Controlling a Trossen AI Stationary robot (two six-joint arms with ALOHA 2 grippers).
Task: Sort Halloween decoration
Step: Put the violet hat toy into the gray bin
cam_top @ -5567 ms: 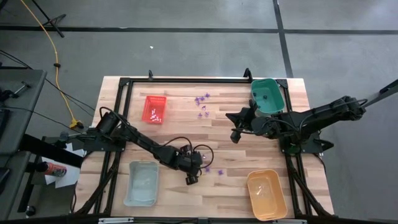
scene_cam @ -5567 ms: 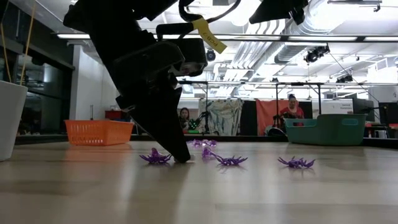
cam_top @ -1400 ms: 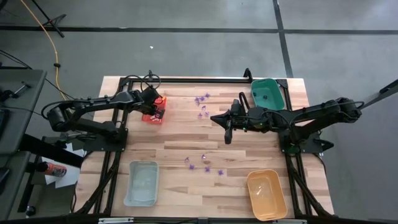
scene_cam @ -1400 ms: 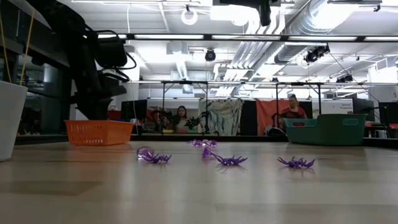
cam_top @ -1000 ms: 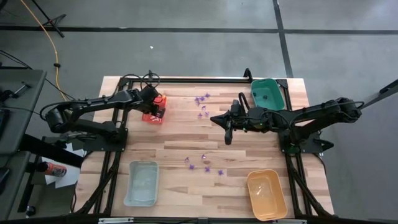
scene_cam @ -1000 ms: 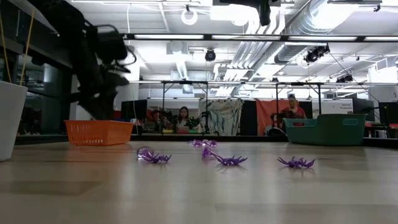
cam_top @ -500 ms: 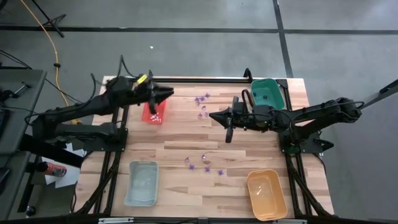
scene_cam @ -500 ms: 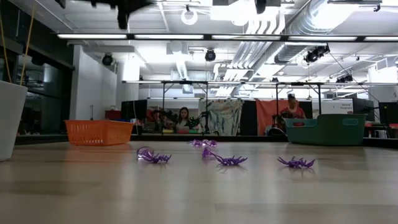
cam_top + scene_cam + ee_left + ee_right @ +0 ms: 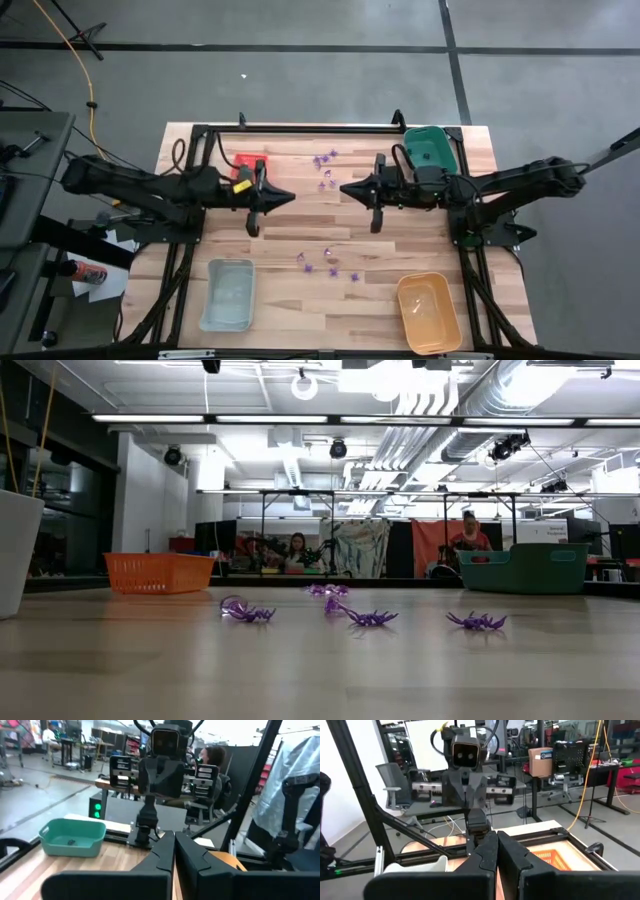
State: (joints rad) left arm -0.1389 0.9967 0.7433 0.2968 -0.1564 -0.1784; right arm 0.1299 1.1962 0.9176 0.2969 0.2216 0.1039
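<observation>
High view showed both arms level above mid-table, tips facing. The left gripper [image 9: 288, 196] and right gripper [image 9: 345, 187] were both clenched and empty. One cluster of purple spider decorations [image 9: 325, 262] lay toward the near edge between them, slightly nearer the left gripper; another cluster [image 9: 325, 170] sat closer to the right. Individual pieces were too small to tell their orientation.

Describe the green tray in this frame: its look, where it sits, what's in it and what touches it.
The green tray is a teal, rounded-corner rectangular bin that looks like plastic, with a flared rim and grip lips at the ends. It sits upright and flat on the wooden table's far right corner, beside the black frame. A few small dark pieces lie on its floor. In the high view the right arm seems to pass next to it; contact is unclear.
</observation>
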